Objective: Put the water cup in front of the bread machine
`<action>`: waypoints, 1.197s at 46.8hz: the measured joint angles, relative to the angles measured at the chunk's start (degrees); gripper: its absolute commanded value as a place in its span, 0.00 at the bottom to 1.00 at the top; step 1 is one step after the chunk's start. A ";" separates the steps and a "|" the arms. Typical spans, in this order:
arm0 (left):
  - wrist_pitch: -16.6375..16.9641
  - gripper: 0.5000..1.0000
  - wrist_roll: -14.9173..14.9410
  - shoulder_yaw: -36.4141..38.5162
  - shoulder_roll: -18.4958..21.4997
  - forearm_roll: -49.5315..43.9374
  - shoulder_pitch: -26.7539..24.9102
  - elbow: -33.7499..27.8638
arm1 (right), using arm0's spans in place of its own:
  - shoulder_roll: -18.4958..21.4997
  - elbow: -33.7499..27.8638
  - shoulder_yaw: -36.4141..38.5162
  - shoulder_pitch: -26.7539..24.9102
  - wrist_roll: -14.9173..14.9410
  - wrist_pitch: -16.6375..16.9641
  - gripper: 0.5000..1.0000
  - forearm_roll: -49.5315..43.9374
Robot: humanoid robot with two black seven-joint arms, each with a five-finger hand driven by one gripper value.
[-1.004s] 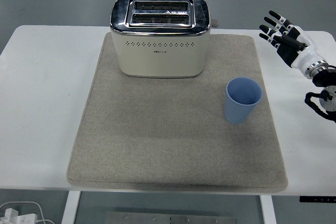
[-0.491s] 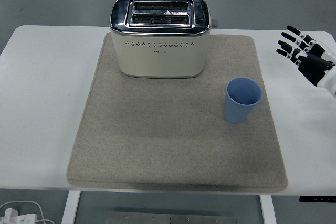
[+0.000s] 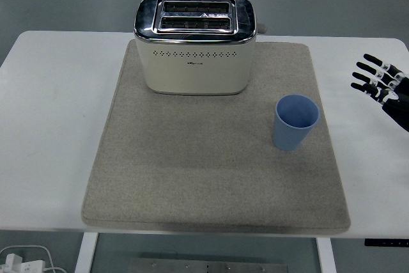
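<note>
A light blue water cup point(image 3: 296, 121) stands upright on the right part of the grey mat point(image 3: 192, 177), to the front right of the cream and chrome bread machine point(image 3: 195, 43) at the mat's back. My right hand point(image 3: 381, 85) shows at the right edge over the white table, fingers spread and holding nothing, well to the right of the cup. The left arm does not appear.
The white table point(image 3: 51, 119) extends bare on both sides of the mat. A white power strip with cables point(image 3: 22, 261) lies on the floor at the bottom left, below the table's near edge.
My right hand has drawn back to the right and slightly down, away from the cup, until only the fingers and part of the palm show. Cup and bread machine have not moved.
</note>
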 measured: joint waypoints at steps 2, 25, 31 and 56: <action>0.00 1.00 0.00 0.00 0.00 0.02 -0.04 0.00 | -0.47 0.49 -0.04 -0.63 0.73 0.12 0.86 -0.63; 0.00 1.00 0.01 0.00 0.00 0.05 -0.08 0.00 | 0.89 1.50 -0.06 -6.70 9.70 -0.97 0.86 -12.43; 0.00 1.00 0.01 0.00 0.00 0.05 -0.08 0.00 | 2.31 1.51 -0.07 -7.67 9.70 -3.56 0.85 -15.59; 0.00 1.00 0.01 0.00 0.00 0.04 -0.09 -0.08 | 7.16 4.87 0.38 -9.50 9.70 -10.54 0.83 -21.43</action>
